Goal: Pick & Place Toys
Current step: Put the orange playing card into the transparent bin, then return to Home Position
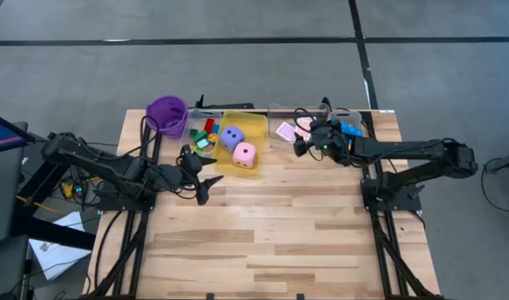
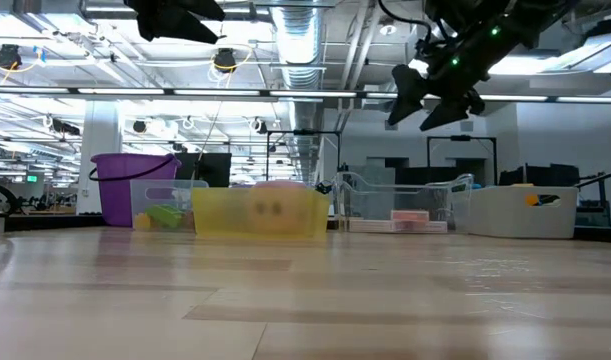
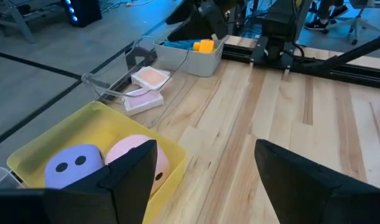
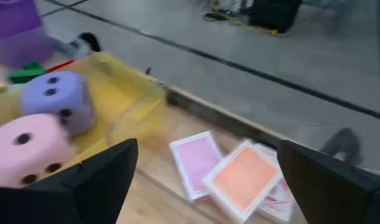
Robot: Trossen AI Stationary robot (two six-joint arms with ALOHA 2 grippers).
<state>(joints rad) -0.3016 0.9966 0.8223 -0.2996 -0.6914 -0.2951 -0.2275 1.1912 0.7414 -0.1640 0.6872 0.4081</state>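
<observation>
A purple die (image 1: pixel 232 137) and a pink die (image 1: pixel 245 154) sit side by side on the floor of the yellow bin (image 1: pixel 259 125). Pink-backed cards (image 1: pixel 286 130) lie in a clear bin (image 3: pixel 106 84). Coloured bricks (image 1: pixel 206 133) fill another clear bin beside the purple cup (image 1: pixel 167 115). My left gripper (image 1: pixel 206 179) hovers open just on the near side of the yellow bin, nothing between its fingers (image 3: pixel 205 180). My right gripper (image 1: pixel 301 137) hangs open in the air over the card bin, and its fingers (image 4: pixel 205 180) are empty too.
A pale bin (image 1: pixel 350 129) at the far right holds blue and orange bricks. All bins and the cup stand in a row along the table's far edge. The wooden tabletop (image 1: pixel 271 233) stretches bare toward the near edge. The arm bases stand at the table's left and right sides.
</observation>
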